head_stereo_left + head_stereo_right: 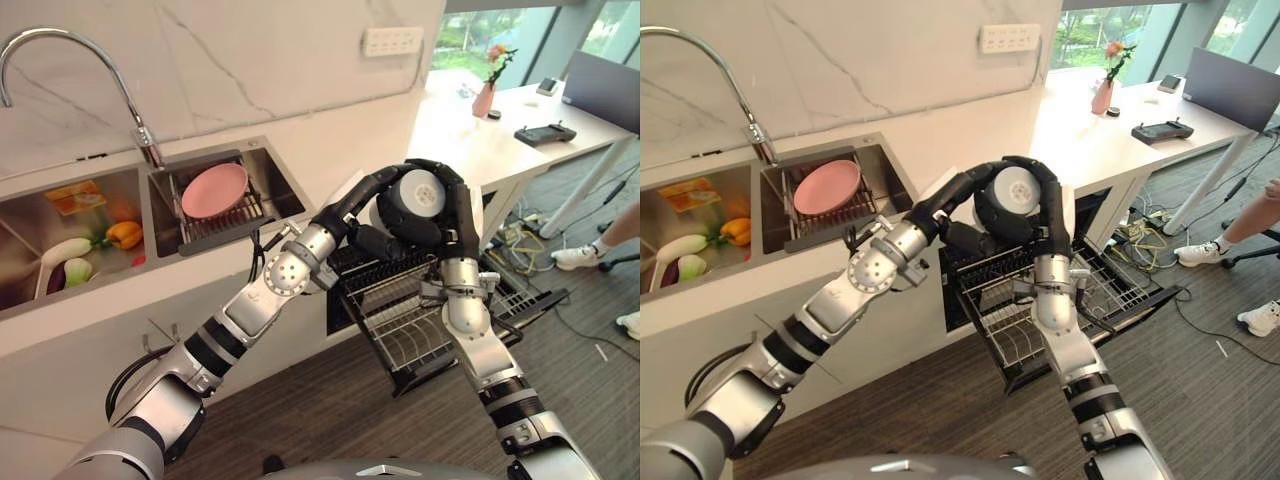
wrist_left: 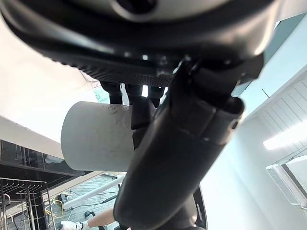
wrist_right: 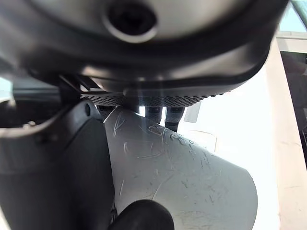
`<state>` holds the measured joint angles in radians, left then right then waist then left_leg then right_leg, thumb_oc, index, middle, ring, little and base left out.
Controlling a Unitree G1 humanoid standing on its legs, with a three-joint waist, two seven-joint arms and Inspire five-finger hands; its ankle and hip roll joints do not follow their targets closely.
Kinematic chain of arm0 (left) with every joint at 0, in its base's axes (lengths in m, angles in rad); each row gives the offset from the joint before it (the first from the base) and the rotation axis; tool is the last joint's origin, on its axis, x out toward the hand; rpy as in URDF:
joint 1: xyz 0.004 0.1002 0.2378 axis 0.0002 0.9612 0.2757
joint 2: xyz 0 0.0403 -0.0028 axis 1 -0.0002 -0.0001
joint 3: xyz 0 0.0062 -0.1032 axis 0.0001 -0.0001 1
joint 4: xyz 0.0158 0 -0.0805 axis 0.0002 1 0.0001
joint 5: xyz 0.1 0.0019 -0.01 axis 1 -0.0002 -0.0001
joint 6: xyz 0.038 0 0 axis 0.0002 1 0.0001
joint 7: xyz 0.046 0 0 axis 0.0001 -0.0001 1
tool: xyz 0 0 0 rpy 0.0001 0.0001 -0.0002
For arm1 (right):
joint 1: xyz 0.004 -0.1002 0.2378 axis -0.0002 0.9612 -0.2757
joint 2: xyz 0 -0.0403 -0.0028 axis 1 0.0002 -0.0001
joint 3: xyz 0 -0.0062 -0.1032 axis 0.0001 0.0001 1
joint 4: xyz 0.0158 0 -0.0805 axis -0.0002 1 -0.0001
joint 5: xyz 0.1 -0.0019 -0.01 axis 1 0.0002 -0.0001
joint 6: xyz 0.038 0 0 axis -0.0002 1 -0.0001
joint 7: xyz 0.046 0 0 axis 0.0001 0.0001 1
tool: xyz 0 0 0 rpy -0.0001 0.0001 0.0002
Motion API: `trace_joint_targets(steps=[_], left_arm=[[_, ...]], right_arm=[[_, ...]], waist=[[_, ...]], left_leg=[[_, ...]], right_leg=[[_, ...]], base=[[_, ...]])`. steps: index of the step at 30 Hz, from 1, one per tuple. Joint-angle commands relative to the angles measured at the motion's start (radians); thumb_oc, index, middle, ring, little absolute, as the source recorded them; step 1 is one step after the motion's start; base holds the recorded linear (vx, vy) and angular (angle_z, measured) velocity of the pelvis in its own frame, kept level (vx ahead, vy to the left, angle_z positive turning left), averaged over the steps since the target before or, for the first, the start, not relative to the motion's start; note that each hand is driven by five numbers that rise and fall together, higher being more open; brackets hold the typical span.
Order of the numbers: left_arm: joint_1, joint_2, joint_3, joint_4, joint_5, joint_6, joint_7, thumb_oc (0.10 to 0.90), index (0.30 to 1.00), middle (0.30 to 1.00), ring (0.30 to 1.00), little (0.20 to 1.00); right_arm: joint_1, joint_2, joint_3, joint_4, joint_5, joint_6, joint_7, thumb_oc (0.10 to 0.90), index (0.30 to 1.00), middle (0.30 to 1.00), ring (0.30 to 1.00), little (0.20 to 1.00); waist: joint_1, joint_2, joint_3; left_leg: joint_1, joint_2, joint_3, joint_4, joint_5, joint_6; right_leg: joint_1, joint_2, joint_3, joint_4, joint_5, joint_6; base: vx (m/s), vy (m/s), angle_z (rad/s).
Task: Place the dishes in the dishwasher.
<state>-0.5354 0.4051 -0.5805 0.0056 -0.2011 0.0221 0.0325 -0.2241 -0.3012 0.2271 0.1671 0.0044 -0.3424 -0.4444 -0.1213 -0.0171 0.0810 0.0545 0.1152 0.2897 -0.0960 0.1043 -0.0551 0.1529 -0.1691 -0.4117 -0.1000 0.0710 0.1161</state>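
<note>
A pale grey cup hangs above the pulled-out dishwasher rack, its round base turned toward me. My left hand reaches in from the left, its fingers and thumb curled round the cup. From below on the right, my right hand also wraps the cup, fingers over its far side. A pink plate rests in the drying rack inside the right sink basin.
The left sink basin holds vegetables. A faucet arches over the counter. A white table with a vase stands at the right. A person's leg and shoe are beside it.
</note>
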Motion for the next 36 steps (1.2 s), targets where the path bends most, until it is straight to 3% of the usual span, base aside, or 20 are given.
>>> trace_joint_targets(steps=[1,2,3,5,7,8,9,12,14,15,17,18,19,24,29,31,36], left_arm=[[0.001,-0.041,0.071,-0.26,-0.227,-0.257,-0.031,0.8,0.9,0.9,0.9,0.9],[0.054,-0.071,0.06,-0.235,-0.332,-0.228,-0.03,0.8,0.9,0.9,0.9,0.9],[0.109,-0.15,-0.012,-0.159,-0.633,-0.142,-0.041,0.8,0.9,0.9,0.9,0.9],[0.099,-0.16,-0.027,-0.15,-0.696,-0.122,-0.042,0.8,0.9,0.9,0.9,0.9],[0.053,-0.095,0.014,-0.218,-0.532,-0.125,-0.068,0.8,0.9,0.9,0.9,0.9],[0.001,-0.009,0.082,-0.298,-0.257,-0.211,-0.052,0.8,0.9,0.9,0.9,0.9],[0.004,-0.007,0.08,-0.301,-0.245,-0.212,-0.045,0.8,0.9,0.9,0.9,0.9],[-0.043,0.069,0.115,-0.291,0.16,-0.331,0.075,0.8,0.9,0.9,0.9,0.9],[-0.033,0.068,0.111,-0.283,0.13,-0.34,0.074,0.8,0.9,0.9,0.9,0.9],[0.049,0.005,0.093,-0.251,-0.143,-0.285,0.027,0.8,0.9,0.9,0.9,0.9],[0.051,0.007,0.1,-0.253,-0.159,-0.281,0.017,0.8,0.9,0.9,0.9,0.9],[0.084,-0.045,0.079,-0.21,-0.346,-0.238,-0.004,0.8,0.9,0.9,0.9,0.9],[0.082,-0.049,0.084,-0.23,-0.383,-0.196,-0.048,0.8,0.9,0.9,0.9,0.9],[0.099,-0.036,0.095,-0.232,-0.406,-0.178,-0.07,0.8,0.9,0.9,0.9,0.9],[0.181,-0.001,0.058,-0.214,-0.536,-0.107,-0.171,0.8,0.9,0.9,0.9,0.9],[0.292,0.027,0.051,-0.204,-0.665,-0.047,-0.222,0.8,0.9,0.9,0.9,0.9],[0.447,0.046,0.055,-0.131,-0.844,0.014,-0.254,0.8,0.9,0.9,0.9,0.9]], right_arm=[[-0.084,-0.107,-0.382,0.15,0.09,0.061,-0.21,0.4,0.3,0.3,0.3,0.3],[-0.091,-0.11,-0.388,0.156,0.086,0.07,-0.22,0.4,0.3,0.3,0.3,0.3],[-0.108,-0.103,-0.398,0.157,0.113,0.079,-0.232,0.4,0.3,0.3,0.3,0.3],[-0.114,-0.097,-0.403,0.151,0.118,0.086,-0.235,0.4,0.3,0.3,0.3,0.3],[-0.117,-0.101,-0.422,0.167,0.104,0.09,-0.245,0.4,0.3,0.3,0.3,0.3],[-0.108,-0.099,-0.437,0.16,0.101,0.053,-0.256,0.4,0.3,0.3,0.3,0.3],[-0.11,-0.095,-0.436,0.16,0.1,0.051,-0.256,0.4,0.3,0.3,0.3,0.3],[-0.076,-0.068,-0.412,0.123,0.125,-0.008,-0.252,0.4,0.3,0.3,0.3,0.3],[-0.073,-0.062,-0.407,0.12,0.147,-0.009,-0.239,0.4,0.3,0.3,0.3,0.3],[-0.089,-0.061,-0.396,0.134,0.163,0.021,-0.222,0.4,0.3,0.3,0.3,0.3],[-0.087,-0.064,-0.394,0.134,0.165,0.022,-0.222,0.4,0.3,0.3,0.3,0.3],[-0.093,-0.063,-0.379,0.134,0.173,0.031,-0.214,0.4,0.3,0.3,0.3,0.3],[-0.103,-0.057,-0.379,0.132,0.194,0.044,-0.184,0.4,0.3,0.3,0.3,0.3],[-0.107,-0.052,-0.375,0.121,0.208,0.043,-0.156,0.4,0.3,0.3,0.3,0.3],[-0.079,-0.043,-0.344,0.091,0.23,0.072,-0.058,0.4,0.3,0.3,0.3,0.3],[-0.052,-0.046,-0.343,0.091,0.227,0.092,-0.025,0.4,0.3,0.3,0.3,0.3],[-0.026,-0.065,-0.329,0.154,0.226,0.108,0.012,0.4,0.3,0.3,0.3,0.3]], waist=[[0.069,0.018,-0.045],[0.071,0.016,-0.04],[0.067,0.023,-0.036],[0.065,0.026,-0.034],[0.069,0.027,-0.035],[0.081,0.025,-0.038],[0.079,0.022,-0.036],[0.084,0.019,-0.035],[0.083,0.016,-0.037],[0.082,0.013,-0.033],[0.082,0.016,-0.036],[0.08,0.019,-0.036],[0.078,0.022,-0.034],[0.083,0.022,-0.033],[0.084,0.027,-0.025],[0.085,0.031,-0.017],[0.083,0.031,-0.013]], left_leg=[[0.104,0.035,0.006,0.014,-0.116,-0.044],[0.103,0.035,0.004,0.014,-0.115,-0.044],[0.097,0.033,0.0,0.013,-0.112,-0.04],[0.095,0.032,-0.004,0.013,-0.111,-0.04],[0.091,0.03,-0.012,0.011,-0.113,-0.039],[0.089,0.03,-0.017,0.011,-0.115,-0.042],[0.09,0.03,-0.018,0.011,-0.115,-0.042],[0.093,0.029,-0.019,0.011,-0.118,-0.045],[0.094,0.028,-0.017,0.012,-0.118,-0.045],[0.094,0.028,-0.013,0.013,-0.115,-0.043],[0.094,0.027,-0.012,0.012,-0.115,-0.043],[0.093,0.027,-0.01,0.012,-0.114,-0.042],[0.091,0.031,-0.013,0.012,-0.112,-0.041],[0.094,0.029,-0.013,0.011,-0.115,-0.04],[0.095,0.029,-0.008,0.011,-0.115,-0.04],[0.093,0.029,-0.006,0.012,-0.112,-0.041],[0.093,0.031,-0.003,0.012,-0.107,-0.042]], right_leg=[[-0.021,-0.033,-0.043,0.056,-0.074,0.042],[-0.021,-0.033,-0.044,0.057,-0.073,0.042],[-0.024,-0.032,-0.046,0.059,-0.071,0.04],[-0.026,-0.032,-0.045,0.06,-0.071,0.04],[-0.027,-0.032,-0.044,0.058,-0.071,0.042],[-0.023,-0.035,-0.049,0.057,-0.073,0.043],[-0.022,-0.035,-0.05,0.057,-0.074,0.043],[-0.017,-0.039,-0.059,0.06,-0.075,0.045],[-0.017,-0.041,-0.061,0.06,-0.075,0.045],[-0.019,-0.042,-0.061,0.061,-0.074,0.043],[-0.019,-0.042,-0.06,0.061,-0.074,0.044],[-0.022,-0.042,-0.061,0.063,-0.072,0.042],[-0.025,-0.041,-0.054,0.063,-0.073,0.04],[-0.023,-0.041,-0.054,0.064,-0.074,0.039],[-0.023,-0.043,-0.053,0.067,-0.073,0.038],[-0.023,-0.043,-0.056,0.071,-0.072,0.036],[-0.024,-0.041,-0.057,0.071,-0.069,0.034]], base=[[-0.01,0.003,0.06],[-0.04,0.014,0.09],[-0.04,0.014,0.1],[-0.02,0.013,0.13],[0.01,0.021,0.14],[0.03,0.016,0.03],[0.03,0.011,0.04],[0.01,-0.003,0.11],[0.0,0.0,0.11],[0.01,0.001,0.05],[0.0,0.002,-0.03],[-0.01,-0.002,-0.09],[-0.01,-0.002,-0.1],[0.0,-0.001,-0.02],[0.0,0.0,0.0],[0.0,0.0,0.0],[0.0,0.0,0.0]])
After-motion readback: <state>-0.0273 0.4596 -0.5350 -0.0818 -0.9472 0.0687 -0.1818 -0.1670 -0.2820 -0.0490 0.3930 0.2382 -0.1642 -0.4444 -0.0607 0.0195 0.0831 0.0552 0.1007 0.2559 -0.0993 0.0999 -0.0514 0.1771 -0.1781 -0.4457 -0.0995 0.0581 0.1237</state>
